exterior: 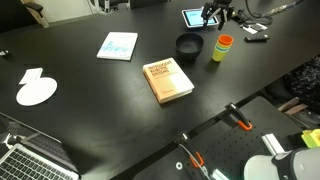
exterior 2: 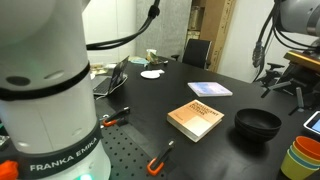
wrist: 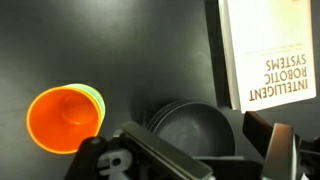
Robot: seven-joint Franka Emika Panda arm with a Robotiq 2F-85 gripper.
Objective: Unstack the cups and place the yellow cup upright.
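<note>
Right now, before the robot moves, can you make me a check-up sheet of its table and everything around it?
Surface: black table, no spills seen.
Job's things: stack of small plastic cups, orange on top, yellow-green under it, nested, beside the black round bowl.
Clutter: brown book, light blue booklet, white paper disc, grey laptop, orange-handled tools on the robot's mounting board.
Grippers: black robot gripper open, holding nothing, hovers over the bowl and cups.
Cables: black cable looping from the arm.
Surroundings: black office chair.
</note>
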